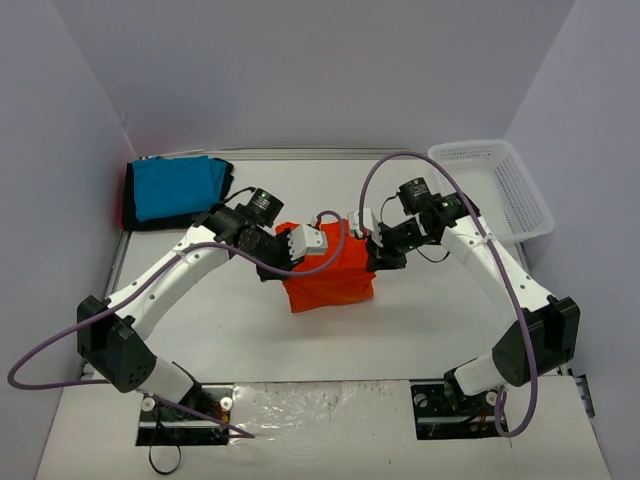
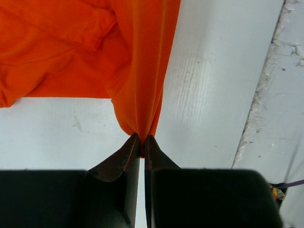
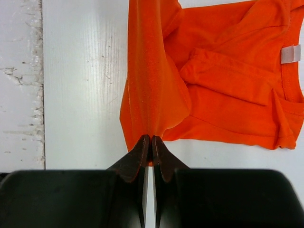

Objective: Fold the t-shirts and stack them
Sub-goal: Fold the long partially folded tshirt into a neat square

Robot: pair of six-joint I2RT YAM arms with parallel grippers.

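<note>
Closest to my bases the table is bare white board. Just past it lies the near hem of the orange shirt, a rough square bundle in the middle of the table, between my two arms.

My left pincer is pinched tight on a gathered peak of that orange cloth. The fabric rises out of the tips in a narrow pleat and fans out toward the rest of the shirt. My right pincer is closed the same way on its own pleat, with a folded sleeve and a small white label lying beyond it.

From above, both grips sit side by side on the shirt's near edge, close together. So the held line runs left to right, and the body of the shirt lies beyond the pincers, away from my bases. I judge this is what the coming move turns on: carried away from me, the held edge would fold over the cloth lying beyond it. Both arms would have to travel together to keep that line straight.

Farther off, in the far left corner, the blue shirt lies folded on the black shirt. That stack is well apart from the orange one and nearer my left arm. The white basket sits at the far right.
</note>
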